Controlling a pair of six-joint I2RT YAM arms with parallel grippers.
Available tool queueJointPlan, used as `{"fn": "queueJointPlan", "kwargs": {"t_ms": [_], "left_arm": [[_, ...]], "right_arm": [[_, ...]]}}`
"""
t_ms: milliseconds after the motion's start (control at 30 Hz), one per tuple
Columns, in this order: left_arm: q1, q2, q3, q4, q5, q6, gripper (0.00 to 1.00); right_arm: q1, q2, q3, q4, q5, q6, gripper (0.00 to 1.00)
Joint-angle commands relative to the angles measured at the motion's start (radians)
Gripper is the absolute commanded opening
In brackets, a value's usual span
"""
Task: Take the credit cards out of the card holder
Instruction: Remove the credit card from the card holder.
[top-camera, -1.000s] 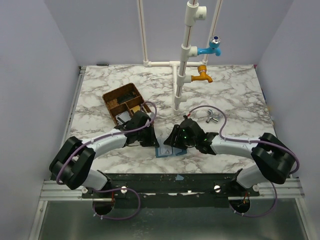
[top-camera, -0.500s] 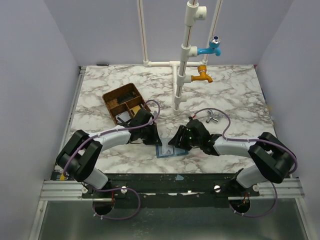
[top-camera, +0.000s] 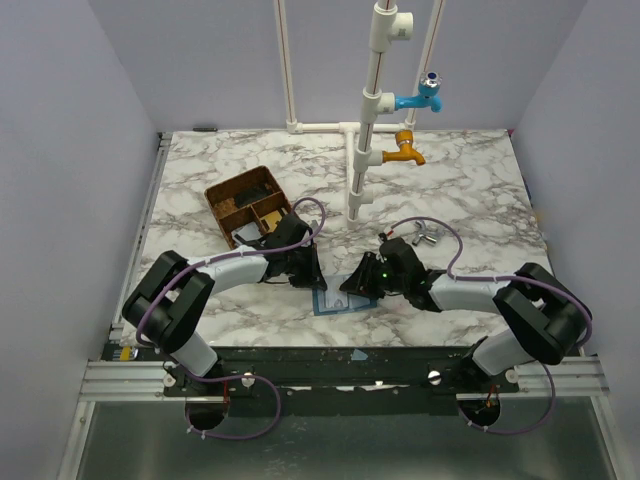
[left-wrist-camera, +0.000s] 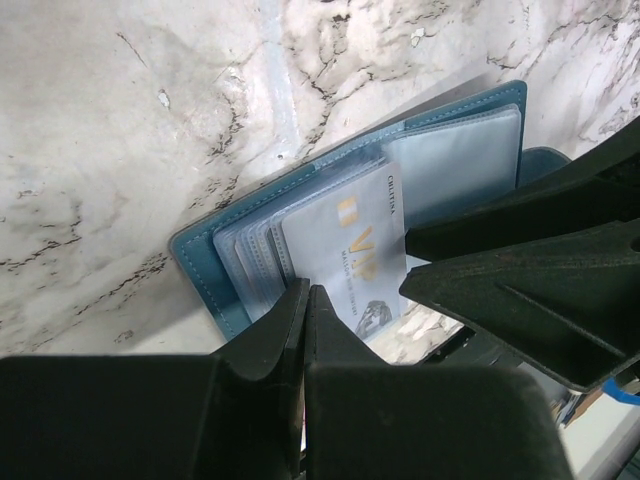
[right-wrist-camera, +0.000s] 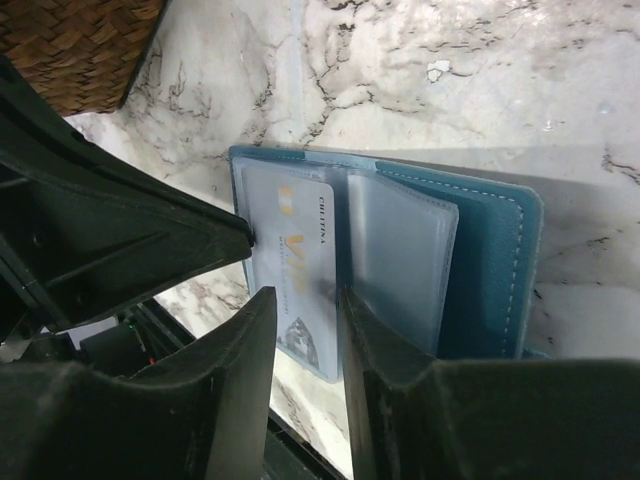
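Observation:
The blue card holder (top-camera: 333, 301) lies open on the marble near the front edge, its clear sleeves showing (left-wrist-camera: 200, 262) (right-wrist-camera: 490, 270). One pale grey credit card (left-wrist-camera: 345, 245) with gold print sticks partway out of a sleeve over the holder's edge; it also shows in the right wrist view (right-wrist-camera: 295, 240). My left gripper (top-camera: 309, 277) is shut, its tips (left-wrist-camera: 305, 292) pressed at the sleeves' edge beside the card. My right gripper (top-camera: 354, 287) is open, its jaws (right-wrist-camera: 305, 297) a little apart on either side of the card's protruding end. Other cards are hidden in the sleeves.
A brown woven divided tray (top-camera: 248, 203) stands behind the left gripper, its corner in the right wrist view (right-wrist-camera: 90, 40). A white pipe stand with blue and orange taps (top-camera: 366, 150) rises at the back centre. A small metal fitting (top-camera: 425, 235) lies right of it.
My left gripper has moved right, up to the holder's left edge. My right gripper has shifted slightly right and lower, leaving more of the holder visible between the two.

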Motion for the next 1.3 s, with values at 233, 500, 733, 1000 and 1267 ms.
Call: {"fn": "queueJointPlan", "kwargs": {"t_ms": [233, 500, 733, 1000, 1267], "left_arm": [[-0.033, 0.059, 0.032, -0.029, -0.037, -0.01, 0.0], [-0.034, 0.062, 0.029, -0.05, -0.063, -0.01, 0.0], [-0.032, 0.073, 0.025, -0.066, -0.072, -0.007, 0.0], [-0.011, 0.074, 0.01, -0.08, -0.091, -0.006, 0.0], [0.013, 0.071, -0.009, -0.083, -0.105, -0.005, 0.0]], "right_arm": [[-0.044, 0.058, -0.045, 0.127, -0.107, 0.021, 0.29], [-0.096, 0.084, -0.095, 0.247, -0.197, 0.072, 0.22], [-0.12, 0.142, -0.117, 0.358, -0.251, 0.117, 0.06], [-0.164, 0.14, -0.173, 0.424, -0.258, 0.142, 0.02], [-0.191, 0.151, -0.186, 0.424, -0.277, 0.122, 0.01]]}}
